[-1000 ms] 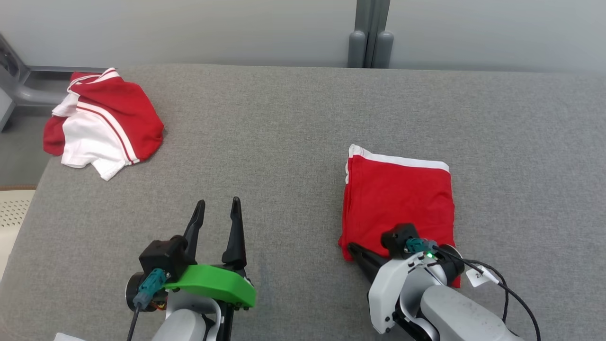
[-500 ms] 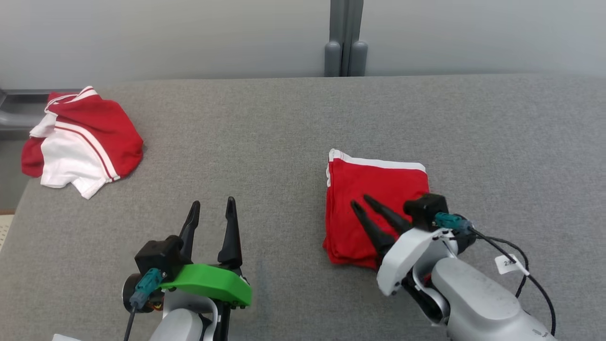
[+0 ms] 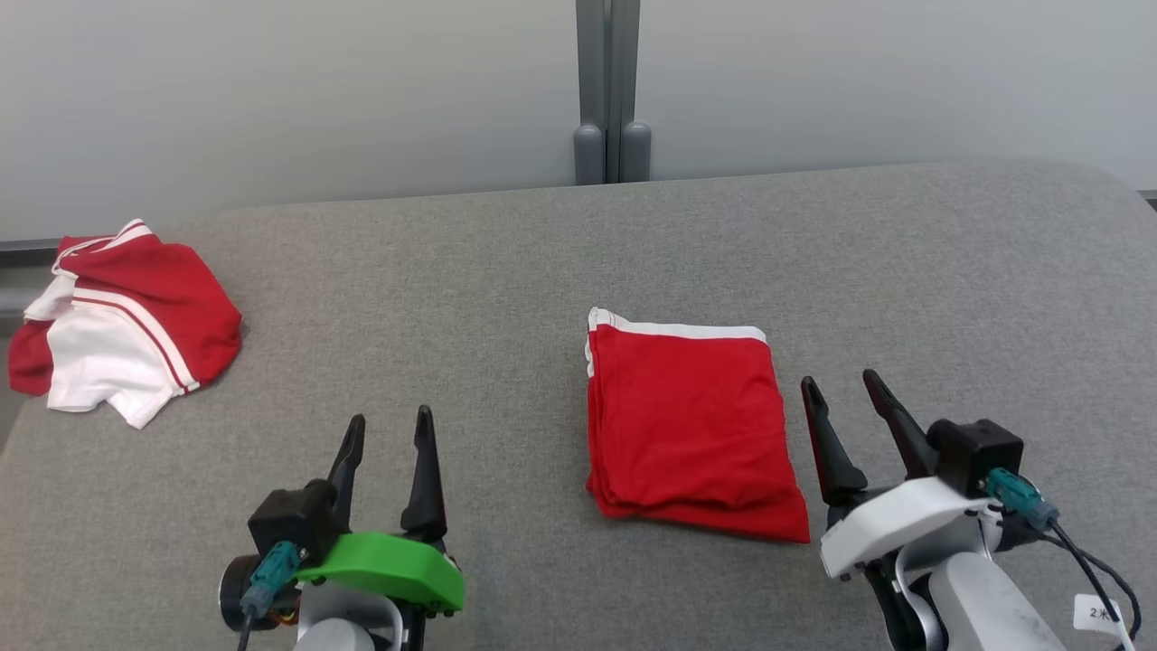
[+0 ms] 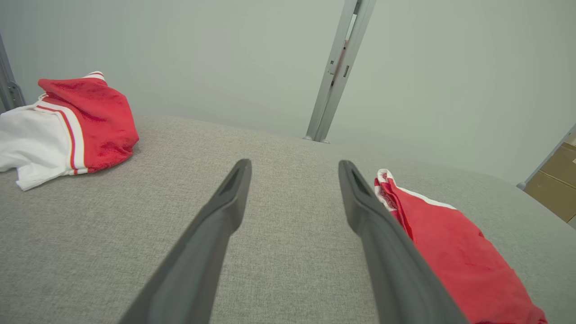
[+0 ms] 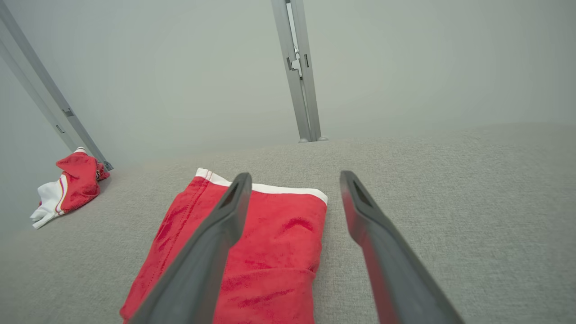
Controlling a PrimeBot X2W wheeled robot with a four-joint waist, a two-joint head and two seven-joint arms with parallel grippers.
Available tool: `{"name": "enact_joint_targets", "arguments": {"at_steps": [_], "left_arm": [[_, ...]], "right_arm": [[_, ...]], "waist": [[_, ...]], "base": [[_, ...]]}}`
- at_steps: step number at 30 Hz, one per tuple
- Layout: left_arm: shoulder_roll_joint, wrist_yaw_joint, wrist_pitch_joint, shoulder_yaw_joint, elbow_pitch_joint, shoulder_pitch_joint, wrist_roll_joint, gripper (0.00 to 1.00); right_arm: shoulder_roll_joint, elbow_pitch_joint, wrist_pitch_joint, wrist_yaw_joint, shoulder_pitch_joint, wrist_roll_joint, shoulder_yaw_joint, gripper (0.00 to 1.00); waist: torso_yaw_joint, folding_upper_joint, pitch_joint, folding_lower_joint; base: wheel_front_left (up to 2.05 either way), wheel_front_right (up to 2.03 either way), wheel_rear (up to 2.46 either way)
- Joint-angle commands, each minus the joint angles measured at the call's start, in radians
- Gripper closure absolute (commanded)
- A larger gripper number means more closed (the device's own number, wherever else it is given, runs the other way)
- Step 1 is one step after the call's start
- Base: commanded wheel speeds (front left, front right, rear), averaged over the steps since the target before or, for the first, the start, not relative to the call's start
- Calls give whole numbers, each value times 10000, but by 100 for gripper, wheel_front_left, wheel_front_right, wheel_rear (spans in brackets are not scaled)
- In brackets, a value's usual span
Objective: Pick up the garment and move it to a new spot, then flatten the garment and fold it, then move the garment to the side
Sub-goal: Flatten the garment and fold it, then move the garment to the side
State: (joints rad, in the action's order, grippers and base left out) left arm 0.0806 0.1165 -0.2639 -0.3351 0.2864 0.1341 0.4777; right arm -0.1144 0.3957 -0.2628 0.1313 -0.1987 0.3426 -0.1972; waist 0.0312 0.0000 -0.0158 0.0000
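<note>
The red garment (image 3: 691,420) with a white band lies folded into a flat rectangle on the grey table (image 3: 506,289), right of centre. It shows too in the right wrist view (image 5: 252,252) and the left wrist view (image 4: 454,252). My right gripper (image 3: 842,382) stands open just to the right of the garment, clear of it, with nothing between its fingers. Near the front edge, left of the garment, my left gripper (image 3: 390,418) is open and empty over bare cloth.
A second red and white garment (image 3: 113,325) lies crumpled at the table's far left corner, also in the left wrist view (image 4: 67,126). A grey post (image 3: 607,90) stands behind the table against a pale wall. The table's right end curves away.
My right gripper has opened, let go of the folded garment's near edge and drawn off to its right. The head camera has turned, so the whole picture has shifted left.
</note>
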Motion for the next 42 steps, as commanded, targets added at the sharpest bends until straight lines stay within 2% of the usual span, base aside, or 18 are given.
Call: {"name": "enact_joint_targets", "arguments": {"at_steps": [1,5,9,21,32,37,42], "left_arm": [[-8,-51,-5,133,37,-253,-177,0],[-57,-131,-5,423,107,-721,-419,0],[-80,-217,-5,631,71,-1000,-734,0],[-211,-365,-5,836,-47,-1077,-1128,0],[-268,-412,-6,935,-66,-1083,-1266,0],[-280,-448,-6,905,-78,-937,-1319,0],[-289,-465,-6,843,-134,-769,-1334,0]], "right_arm": [[107,-249,-25,-11,328,-381,302,0],[462,-834,-26,-11,1005,-1125,1053,0],[589,-1234,-27,-11,1394,-1462,1351,0],[633,-1795,182,-11,1747,-1443,1437,0],[632,-1799,356,-11,1761,-1489,1501,0],[628,-1858,1103,-11,1357,-1220,1642,0],[586,-1922,2586,-11,715,-825,2021,0]], "waist": [[-34,0,-22,0],[-63,0,-38,0],[-54,0,-48,0],[46,0,-61,0],[45,0,-16,0],[95,0,84,0],[193,0,221,0]], "base": [[0,0,0],[0,0,0],[0,0,0],[0,0,0],[0,0,0],[0,0,0],[0,0,0]]}}
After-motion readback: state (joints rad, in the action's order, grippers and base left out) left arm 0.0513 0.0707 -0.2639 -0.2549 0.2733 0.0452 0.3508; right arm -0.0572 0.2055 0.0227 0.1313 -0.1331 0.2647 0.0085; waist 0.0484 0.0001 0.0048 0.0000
